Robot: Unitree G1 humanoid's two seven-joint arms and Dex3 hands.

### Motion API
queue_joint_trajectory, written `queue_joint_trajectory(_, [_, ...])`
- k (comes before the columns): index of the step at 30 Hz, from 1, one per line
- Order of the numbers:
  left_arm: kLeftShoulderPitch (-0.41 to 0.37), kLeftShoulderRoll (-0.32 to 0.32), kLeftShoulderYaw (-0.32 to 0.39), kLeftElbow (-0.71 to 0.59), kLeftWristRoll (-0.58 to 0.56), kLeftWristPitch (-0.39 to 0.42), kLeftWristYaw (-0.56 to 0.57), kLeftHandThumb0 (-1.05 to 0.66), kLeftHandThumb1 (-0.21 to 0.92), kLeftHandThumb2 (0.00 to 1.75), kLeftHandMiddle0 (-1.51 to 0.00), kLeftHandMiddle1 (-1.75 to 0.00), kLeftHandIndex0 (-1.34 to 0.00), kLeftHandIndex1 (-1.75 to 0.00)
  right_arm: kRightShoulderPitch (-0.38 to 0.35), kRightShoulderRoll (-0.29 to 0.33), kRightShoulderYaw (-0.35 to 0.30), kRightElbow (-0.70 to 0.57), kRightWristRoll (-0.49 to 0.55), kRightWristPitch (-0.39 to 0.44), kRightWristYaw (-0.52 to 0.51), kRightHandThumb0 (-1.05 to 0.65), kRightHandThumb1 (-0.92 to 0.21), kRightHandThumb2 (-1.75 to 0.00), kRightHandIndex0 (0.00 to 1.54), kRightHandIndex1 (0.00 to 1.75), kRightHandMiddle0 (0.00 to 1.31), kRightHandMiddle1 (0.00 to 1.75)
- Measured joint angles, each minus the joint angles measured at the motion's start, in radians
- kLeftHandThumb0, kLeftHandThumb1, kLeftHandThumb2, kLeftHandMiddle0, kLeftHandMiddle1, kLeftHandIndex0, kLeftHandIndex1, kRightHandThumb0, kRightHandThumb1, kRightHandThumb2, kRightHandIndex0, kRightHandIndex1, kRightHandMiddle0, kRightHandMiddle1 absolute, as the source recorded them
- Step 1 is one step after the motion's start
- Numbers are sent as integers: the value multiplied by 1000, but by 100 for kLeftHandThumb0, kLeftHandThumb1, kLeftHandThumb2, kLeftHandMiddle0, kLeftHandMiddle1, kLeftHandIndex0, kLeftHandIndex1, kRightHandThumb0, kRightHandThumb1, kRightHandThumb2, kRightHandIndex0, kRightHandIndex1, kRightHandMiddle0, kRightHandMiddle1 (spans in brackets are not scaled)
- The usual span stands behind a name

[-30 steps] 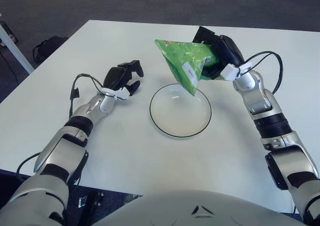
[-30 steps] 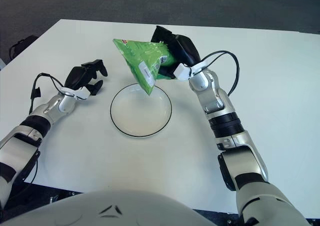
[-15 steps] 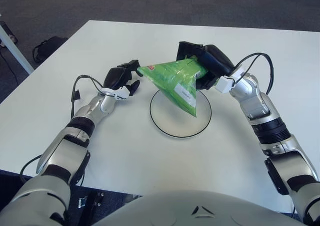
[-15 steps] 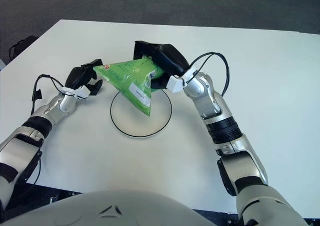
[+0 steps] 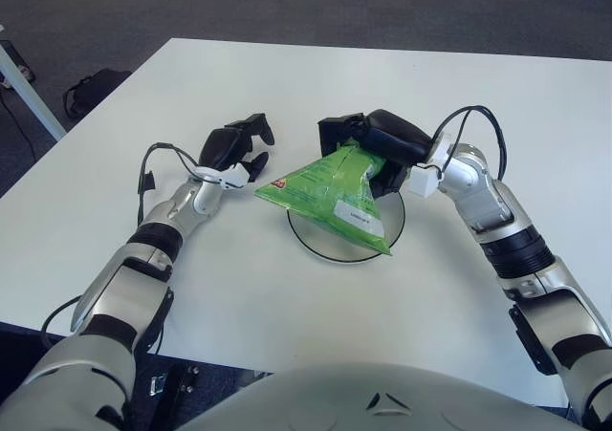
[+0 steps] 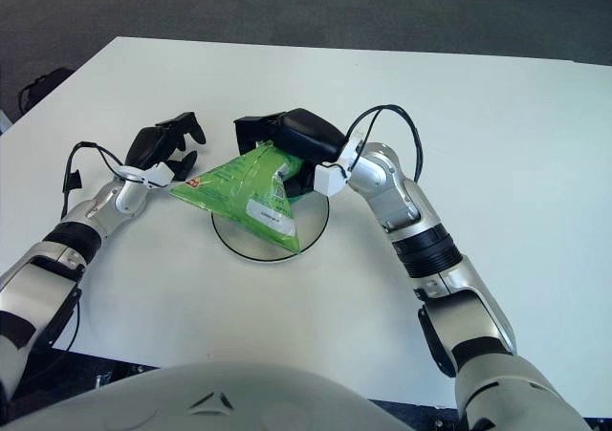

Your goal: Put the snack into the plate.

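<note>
While the right hand [image 5: 368,144] reaches in from the right side of the white table [image 5: 459,288], its dark fingers are clamped on the upper corner of a green snack bag [image 5: 330,197]. Bag is crinkled and roughly triangular, with a white label patch on the lower part. It lies tilted over the plate [image 5: 390,230] — the held corner sits above the plate's far rim, the broad body slopes down toward the robot. One lower corner pokes out past the plate's left edge; another reaches the near rim. Whether the bag's underside is touching the plate cannot be told.

Plate: clear or pale shallow dish with a thin dark rim, near the middle of the table, mostly covered by the bag. Only its right arc and a bit of the near left rim show.

Left hand [image 5: 234,149] shows just left of the bag's left corner, close to it but not gripping it. Its black fingers are loosely curled and hold nothing. A thin black cable [image 5: 153,159] loops along the left forearm; a similar cable [image 5: 473,125] arcs over the right wrist.

Dark carpeted floor [image 5: 287,6] lies beyond the table's far edge.
</note>
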Motion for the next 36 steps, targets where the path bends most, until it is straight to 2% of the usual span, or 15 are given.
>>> queue_joint_trajectory(7, [4, 1, -1, -23, 0, 32, -18, -2, 24, 137, -70, -175, -50, -159, 0, -4, 3, 8, -1, -19, 31, 0, 1, -165, 88, 164, 64, 175])
queue_joint_trajectory(10, [8, 2, 0, -38, -1, 41, -28, -1, 25, 139, -60, -175, -53, -169, 0, -5, 3, 7, -7, -16, 34, 0, 2, -168, 86, 169, 64, 175])
queue_joint_trajectory(12, [10, 2, 0, -44, -1, 44, -32, -1, 25, 140, -58, -175, -53, -172, -1, -6, 3, 5, -8, -9, 45, 0, -1, -163, 84, 172, 67, 166])
queue_joint_trajectory(15, [13, 3, 0, -54, -1, 47, -39, -1, 25, 140, -56, -175, -54, -173, -1, -11, 3, -1, -6, 3, 68, 0, -6, -156, 80, 174, 66, 159])
queue_joint_trajectory(17, [15, 5, -1, -60, 0, 48, -43, -1, 24, 141, -56, -175, -54, -174, 0, -16, 3, -9, -4, 17, 83, -1, -18, -141, 72, 174, 60, 153])
queue_joint_trajectory(20, [17, 8, -5, -70, 2, 51, -45, -1, 24, 141, -56, -175, -54, -174, 0, -27, 1, -32, -3, 57, 111, -1, -29, -128, 65, 174, 53, 151])
queue_joint_trajectory(22, [21, 11, -6, -81, 2, 54, -48, -1, 24, 141, -56, -175, -54, -174, -1, -37, 0, -38, 7, 70, 136, -24, -32, -114, 40, 153, 26, 145])
queue_joint_trajectory(23, [25, 12, -6, -87, 2, 55, -51, -1, 24, 141, -56, -175, -55, -174, -1, -43, 0, -37, 19, 71, 152, -36, -34, -107, 29, 133, 16, 134])
queue_joint_trajectory(24, [28, 15, -6, -95, 2, 56, -54, -1, 24, 141, -56, -175, -55, -174, -1, -49, 0, -34, 29, 69, 169, -40, -35, -105, 25, 125, 13, 130])
queue_joint_trajectory(25, [31, 16, -6, -101, 2, 56, -57, -1, 24, 141, -56, -175, -55, -174, -1, -54, 1, -29, 39, 65, 186, -49, -38, -98, 19, 104, 8, 118])
queue_joint_trajectory(26, [33, 18, -6, -108, 2, 56, -60, -1, 24, 141, -56, -175, -55, -174, -2, -61, 3, -22, 52, 60, 205, -54, -41, -93, 15, 89, 5, 111])
queue_joint_trajectory(29, [40, 23, -6, -121, 2, 57, -71, -1, 24, 141, -56, -175, -55, -174, -5, -75, 8, -1, 87, 38, 260, -64, -49, -82, 10, 62, 2, 93])
queue_joint_trajectory(36, [46, 30, -3, -148, -1, 70, -112, -1, 25, 140, -55, -175, -54, -174, -23, -93, 11, 25, 132, 17, 343, -74, -58, -69, 2, 33, 0, 63])
